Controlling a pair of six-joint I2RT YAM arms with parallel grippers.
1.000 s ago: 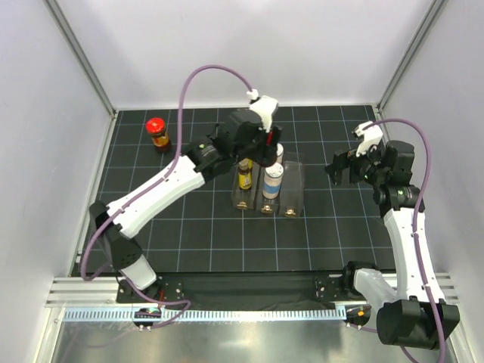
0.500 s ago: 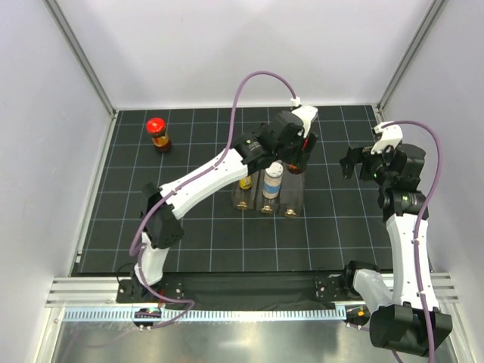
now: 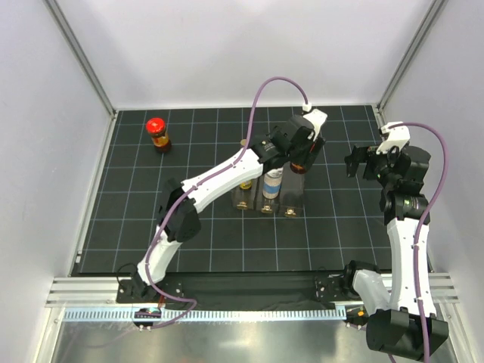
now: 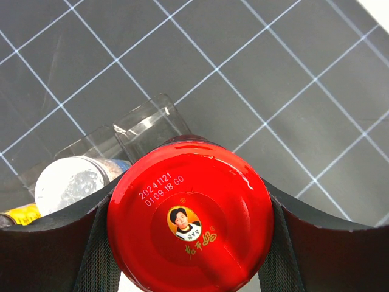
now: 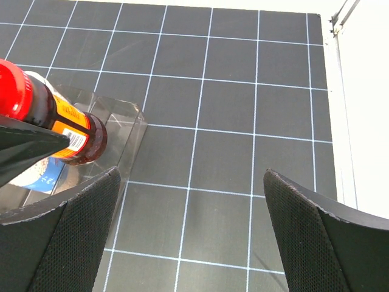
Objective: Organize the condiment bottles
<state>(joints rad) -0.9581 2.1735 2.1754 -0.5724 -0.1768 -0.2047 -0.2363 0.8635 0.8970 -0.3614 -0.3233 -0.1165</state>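
Left gripper pinches red-capped amber jar over 3 o'clock slot of clear rack: centre btwn walls, lower upright, release once seated. Right gripper spread, idle.

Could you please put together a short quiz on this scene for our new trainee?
1. True or false: the left arm's fingers are shut on a red-capped jar.
2. Are the right arm's fingers open or shut, and do they hold anything?
3. Where on the mat does the second red-capped jar stand? A: near edge; B: far left corner; C: centre.
Key: 1 true; 2 open and empty; 3 B.
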